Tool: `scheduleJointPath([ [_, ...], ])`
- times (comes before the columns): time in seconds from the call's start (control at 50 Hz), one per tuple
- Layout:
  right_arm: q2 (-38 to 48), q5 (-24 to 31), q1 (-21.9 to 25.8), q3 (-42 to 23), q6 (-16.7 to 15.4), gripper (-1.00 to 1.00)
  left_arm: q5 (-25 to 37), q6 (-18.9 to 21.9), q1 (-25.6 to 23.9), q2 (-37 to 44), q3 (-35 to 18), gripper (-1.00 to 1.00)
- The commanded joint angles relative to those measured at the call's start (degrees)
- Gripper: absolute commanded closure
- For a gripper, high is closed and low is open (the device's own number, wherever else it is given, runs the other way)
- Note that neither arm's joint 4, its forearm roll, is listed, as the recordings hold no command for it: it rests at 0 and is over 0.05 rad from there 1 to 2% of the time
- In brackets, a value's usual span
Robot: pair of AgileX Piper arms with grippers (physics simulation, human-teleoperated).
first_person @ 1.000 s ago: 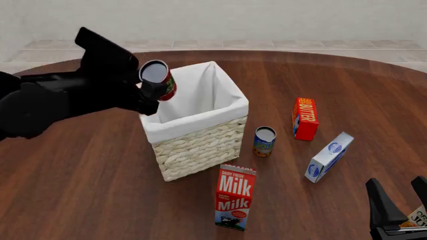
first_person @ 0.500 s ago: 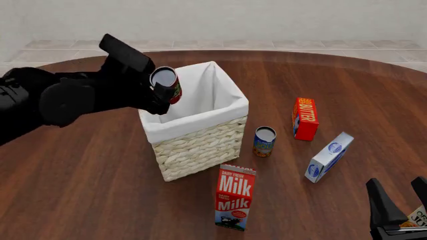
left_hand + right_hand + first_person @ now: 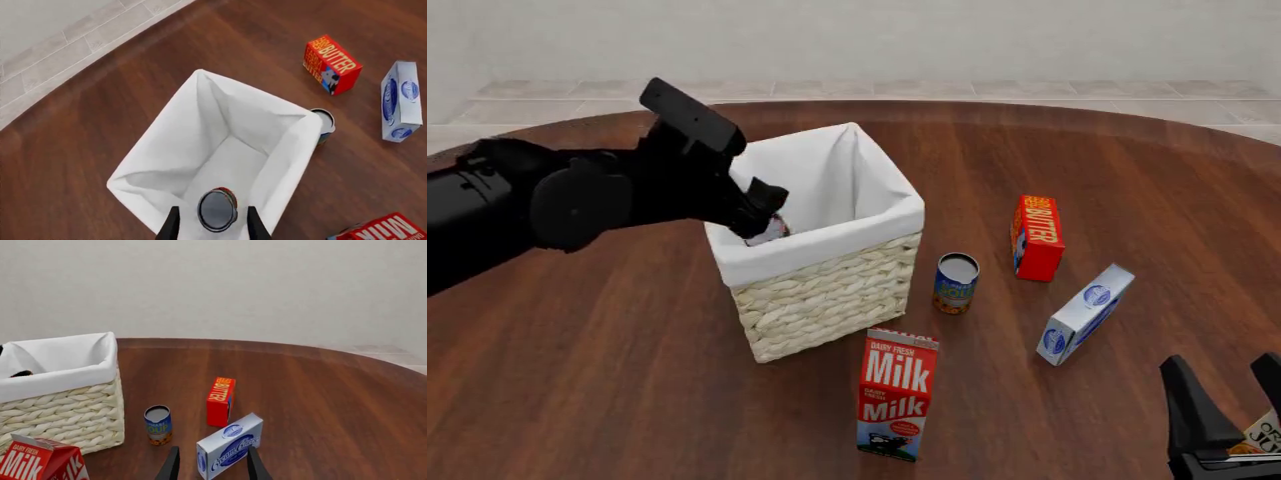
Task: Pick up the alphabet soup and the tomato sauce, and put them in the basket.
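Note:
The basket (image 3: 827,290) stands mid-table, and its white liner (image 3: 293,150) fills the left wrist view. My left gripper (image 3: 761,208) is over the basket's near-left corner, dipped just inside the rim. Its jaws are spread. The tomato sauce (image 3: 217,210) lies between and below the fingers without touching them. It is red with a silvery top and shows just under the gripper (image 3: 773,231). The alphabet soup (image 3: 956,282) stands upright on the table right of the basket, and also shows in the right wrist view (image 3: 158,425). My right gripper (image 3: 1225,390) is open and empty at the near right.
A milk carton (image 3: 897,392) stands in front of the basket. A red butter box (image 3: 1037,237) and a white-and-blue box (image 3: 1085,314) are to the right of the soup. Part of another package (image 3: 1265,432) shows by the right gripper.
My left gripper carried the tomato sauce right and down over the basket. Its jaws have opened and the can now sits lower, inside the rim. The right arm has not moved.

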Motion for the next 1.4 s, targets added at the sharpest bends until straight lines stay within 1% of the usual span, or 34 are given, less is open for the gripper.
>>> scheduleJointPath([
  [0.02,-0.01,-0.02,-0.04,-0.03,0.0,-1.0,-0.19,0.72,0.32,0.36,-0.01,-1.0],
  [0.18,-0.02,0.0,-0.11,-0.1,-0.05,-1.0,-0.46,0.97,0.46,0.3,0.18,-1.0],
  [0.4,0.01,0.02,0.06,-0.21,-0.18,-1.0,-0.21,0.84,1.2,-0.84,-1.11,-1.0],
  [0.5,0.02,0.0,0.1,-0.28,-0.34,-1.0,0.15,-0.11,2.03,-2.8,-2.89,-1.0],
  [0.66,0.02,-0.03,0.21,-0.29,-0.46,-1.0,0.18,-0.82,1.41,-5.23,-3.6,-1.0],
  [0.88,0.01,-0.06,0.21,-0.26,-0.65,-1.0,-0.98,-3.53,1.19,-7.56,-4.82,-1.0],
  [0.94,0.02,-0.06,0.4,-0.21,-0.74,-1.0,-1.93,-6.28,0.96,-9.41,-5.23,-1.0],
  [1.0,0.02,-0.04,0.38,-0.22,-0.78,-1.0,-2.63,-7.25,1.18,-10.04,-5.21,-1.0],
  [1.12,0.01,0.08,0.4,-0.19,-0.77,-1.0,-5.19,-11.76,0.19,-14.54,-4.72,-1.0],
  [1.14,0.01,0.09,0.37,-0.18,-0.73,-1.0,-5.91,-13.75,0.56,-15.31,-4.99,-1.0],
  [1.2,0.0,0.12,0.5,-0.18,-0.82,-1.0,-8.0,-17.35,0.8,-16.85,-4.13,-1.0],
  [1.22,-0.01,0.17,0.52,-0.16,-0.77,-1.0,-8.87,-17.76,0.4,-17.59,-3.19,-1.0],
  [1.24,-0.02,0.2,0.43,-0.22,-0.73,-1.0,-9.5,-19.12,-0.33,-18.53,-2.16,-1.0],
  [1.28,-0.02,0.18,0.46,-0.22,-0.73,-1.0,-9.5,-18.87,-0.29,-18.63,-2.03,-1.0],
  [1.4,-0.02,0.2,0.71,-0.13,-0.68,-1.0,-10.61,-21.26,0.42,-21.11,-2.32,-1.0],
])
